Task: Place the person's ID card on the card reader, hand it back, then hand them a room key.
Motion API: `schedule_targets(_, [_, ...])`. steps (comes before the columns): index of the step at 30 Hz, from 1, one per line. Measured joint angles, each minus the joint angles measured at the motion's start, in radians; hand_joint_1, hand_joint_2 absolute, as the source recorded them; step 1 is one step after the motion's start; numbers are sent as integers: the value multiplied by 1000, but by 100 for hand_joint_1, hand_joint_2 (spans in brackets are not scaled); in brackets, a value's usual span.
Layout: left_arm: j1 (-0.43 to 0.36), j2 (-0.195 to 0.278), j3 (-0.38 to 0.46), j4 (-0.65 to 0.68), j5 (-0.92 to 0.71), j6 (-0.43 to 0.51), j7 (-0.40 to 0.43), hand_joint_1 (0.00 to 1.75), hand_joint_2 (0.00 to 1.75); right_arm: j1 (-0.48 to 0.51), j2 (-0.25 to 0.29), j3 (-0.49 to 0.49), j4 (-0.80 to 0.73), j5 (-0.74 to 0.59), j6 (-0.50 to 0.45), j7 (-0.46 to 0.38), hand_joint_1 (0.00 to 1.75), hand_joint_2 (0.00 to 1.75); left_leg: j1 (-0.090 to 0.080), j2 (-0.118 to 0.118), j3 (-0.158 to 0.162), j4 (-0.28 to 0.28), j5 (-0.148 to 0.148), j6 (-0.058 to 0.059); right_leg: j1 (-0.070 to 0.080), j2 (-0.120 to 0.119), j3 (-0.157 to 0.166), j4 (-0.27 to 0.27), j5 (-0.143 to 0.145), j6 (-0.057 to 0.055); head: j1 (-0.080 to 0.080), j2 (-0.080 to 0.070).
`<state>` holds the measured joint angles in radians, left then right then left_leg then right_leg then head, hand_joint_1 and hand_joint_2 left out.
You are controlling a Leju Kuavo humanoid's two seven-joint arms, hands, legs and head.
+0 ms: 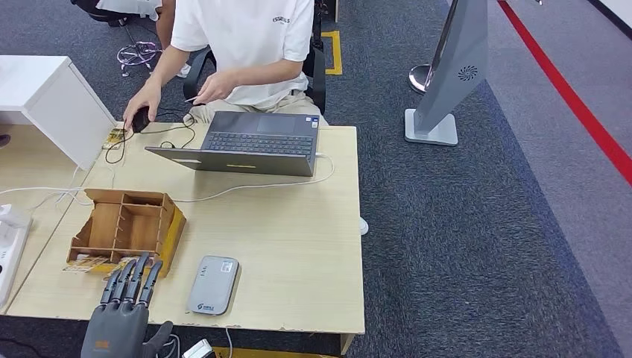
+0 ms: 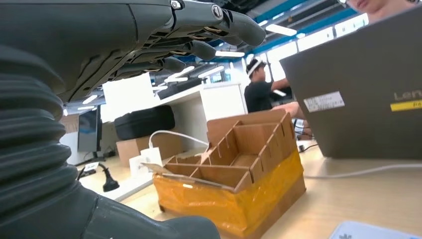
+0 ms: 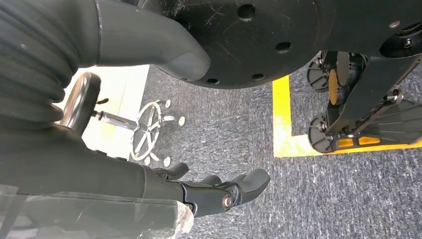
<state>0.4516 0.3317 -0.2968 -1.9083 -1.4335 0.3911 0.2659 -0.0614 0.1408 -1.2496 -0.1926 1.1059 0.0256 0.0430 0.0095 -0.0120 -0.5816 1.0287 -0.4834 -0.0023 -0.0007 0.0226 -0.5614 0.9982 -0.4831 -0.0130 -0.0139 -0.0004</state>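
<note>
We see a light wooden table (image 1: 298,246) carrying an open laptop (image 1: 250,142) at its far edge. Nearer than the laptop stands a wooden organizer box (image 1: 127,227), with a grey card reader (image 1: 213,286) just beside it, and a white cable (image 1: 246,188) trails from the laptop.

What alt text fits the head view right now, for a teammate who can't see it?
The robot's left hand, fingers straight and holding nothing, reaches over the table's near edge toward a wooden organiser, beside a grey card reader. Across the table, a seated person at a laptop holds a small black object.
</note>
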Motion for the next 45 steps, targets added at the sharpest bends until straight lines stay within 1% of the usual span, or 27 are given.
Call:
schedule_targets(5, [3,-9,23,28,-24,61,-34,0,175,0,0,1,0,6,0,0,0,175,0,0,0,0,0,0,0,0,0,0,0,0,0,0])
schedule_targets(9, [9,-15,42,47,-57,139,-66,0,175,0,0,2,0,16,-2,1,0,175,0,0,0,0,0,0,0,0,0,0,0,0,0,0])
schedule_targets(12, [13,-15,58,67,-65,201,-98,0,175,-1,0,4,0,25,-2,2,0,175,0,0,0,0,0,0,0,0,0,0,0,0,0,0])
schedule_targets(16, [13,-5,78,113,-44,259,-148,0,175,-1,-1,10,0,37,0,0,0,175,0,0,0,0,0,0,0,0,0,0,0,0,0,0])
schedule_targets(19, [14,9,95,153,-24,286,-181,0,175,-1,-3,14,0,44,0,0,0,175,0,0,0,0,0,0,0,0,0,0,0,0,0,0])
schedule_targets(22, [16,20,114,180,-10,294,-217,0,175,-2,-5,18,0,50,0,0,0,175,0,0,0,0,0,0,0,0,0,0,0,0,0,0])
schedule_targets(25, [20,23,160,210,10,296,-287,0,175,-2,-7,24,0,56,0,0,0,175,0,0,0,0,0,0,0,0,0,0,0,0,0,0])
schedule_targets(27, [22,13,218,234,25,297,-373,0,175,-2,-8,27,0,58,0,0,0,175,0,0,0,0,0,0,0,0,0,0,0,0,0,0])
schedule_targets(29, [18,-17,302,261,37,297,-508,0,175,-2,-9,29,0,60,0,1,0,175,0,0,0,0,0,0,0,0,0,0,0,0,0,0])
schedule_targets(32, [-7,-94,464,307,44,298,-731,0,175,-2,-9,31,0,65,0,4,0,175,0,0,0,0,0,0,0,0,0,0,0,0,0,0])
schedule_targets(33, [-19,-120,520,323,43,298,-786,0,175,-2,-9,31,0,67,1,4,0,175,0,0,0,0,0,0,0,0,0,0,0,0,0,0])
schedule_targets(35, [-43,-169,621,349,39,298,-864,0,175,-2,-9,32,0,68,2,5,0,175,0,0,0,0,0,0,0,0,0,0,0,0,0,0])
schedule_targets(38, [-79,-230,751,375,27,298,-936,0,175,-2,-9,32,0,71,2,6,0,175,0,0,0,0,0,0,0,0,0,0,0,0,0,0])
schedule_targets(40, [-102,-260,822,388,23,299,-954,0,175,-2,-9,32,0,73,2,7,0,175,0,0,0,0,0,0,0,0,0,0,0,0,0,0])
schedule_targets(42, [-122,-279,873,398,19,299,-958,0,175,-2,-9,33,0,75,2,9,0,175,0,0,0,0,0,0,0,0,0,0,0,0,0,0])
schedule_targets(45, [-147,-301,924,410,7,299,-960,0,175,-3,-9,33,0,77,3,11,0,175,0,0,0,0,0,0,0,0,0,0,0,0,0,0])
